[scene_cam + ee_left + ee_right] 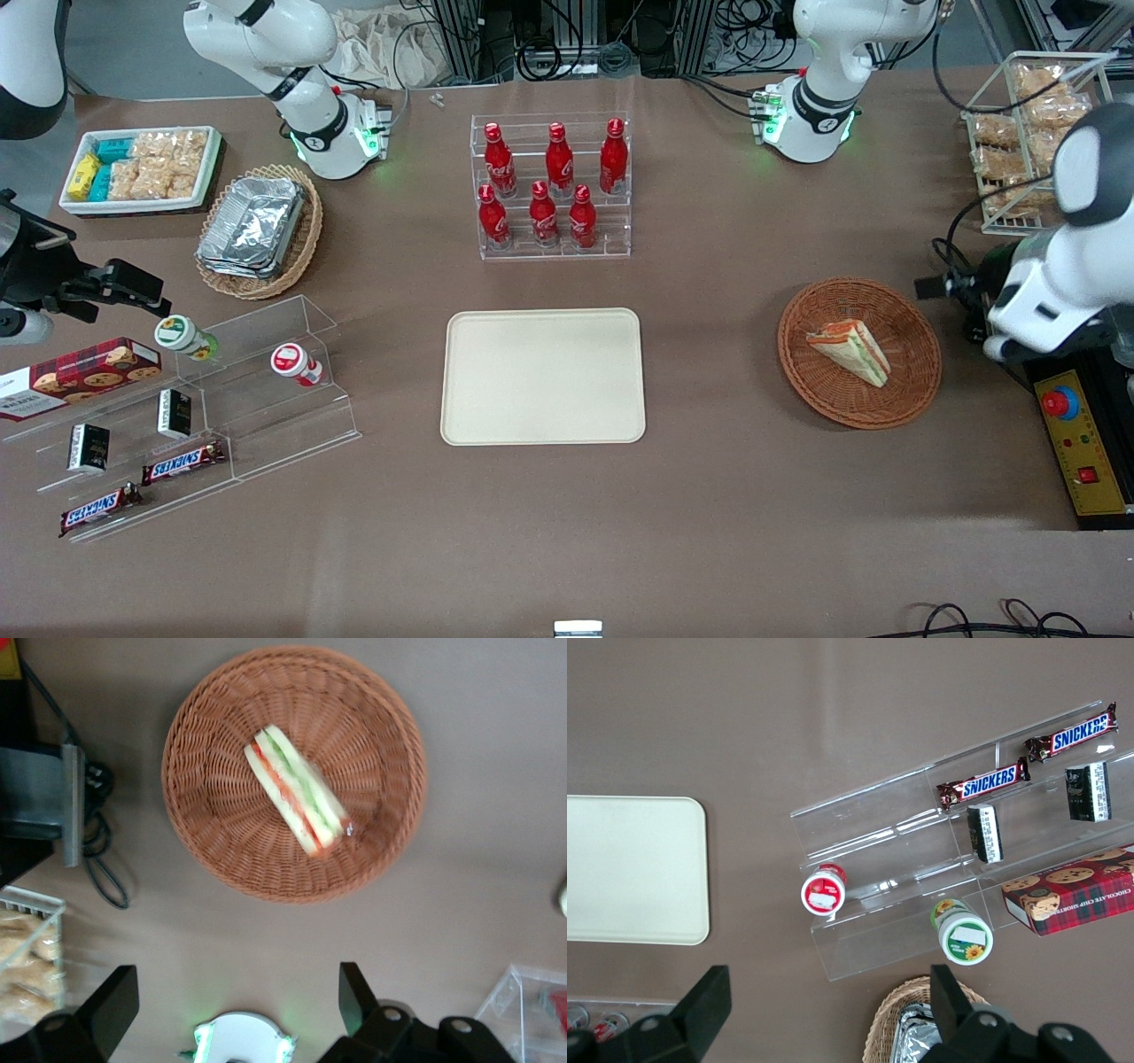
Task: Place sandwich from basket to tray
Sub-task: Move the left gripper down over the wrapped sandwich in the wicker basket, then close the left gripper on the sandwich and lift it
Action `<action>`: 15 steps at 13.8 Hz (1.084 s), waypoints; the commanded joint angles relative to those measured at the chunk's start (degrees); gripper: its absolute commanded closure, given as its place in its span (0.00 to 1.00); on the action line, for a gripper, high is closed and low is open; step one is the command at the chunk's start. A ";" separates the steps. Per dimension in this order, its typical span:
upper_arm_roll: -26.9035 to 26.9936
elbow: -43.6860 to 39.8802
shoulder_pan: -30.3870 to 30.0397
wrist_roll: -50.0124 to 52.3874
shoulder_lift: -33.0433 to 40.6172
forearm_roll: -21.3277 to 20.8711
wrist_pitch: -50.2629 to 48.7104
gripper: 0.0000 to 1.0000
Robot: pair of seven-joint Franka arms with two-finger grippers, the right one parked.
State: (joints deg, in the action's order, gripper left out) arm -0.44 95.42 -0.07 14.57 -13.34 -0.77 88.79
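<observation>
Overhead, open jaws of gripper (232, 1001) off to the side of unlabelled sandwich (297, 790) in basket (213, 828).

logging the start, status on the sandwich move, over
Gripper open, empty, held above table beside the basket. Sandwich lying in basket, untouched. Tray bare, nothing standing between basket and tray.

table (726, 496): brown cloth, evenly lit | upper edge: cables (567, 49), grey floor
</observation>
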 commanded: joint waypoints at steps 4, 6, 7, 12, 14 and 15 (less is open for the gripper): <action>-0.26 3.45 -2.39 18.87 -11.43 10.33 12.26 0.00; -0.26 4.76 -1.96 24.08 -13.81 10.87 16.12 0.00; -0.35 6.77 -1.96 26.10 -14.08 10.88 18.67 0.00; -0.35 13.56 -1.69 29.62 -14.26 10.88 27.31 0.57; -0.43 12.86 -1.87 30.60 -14.35 10.88 27.05 1.00; -0.44 11.55 -1.87 30.52 -13.83 10.88 26.44 1.00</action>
State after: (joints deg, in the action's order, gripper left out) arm -0.65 107.94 -1.91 43.73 -28.56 9.24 115.34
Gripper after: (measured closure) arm 0.419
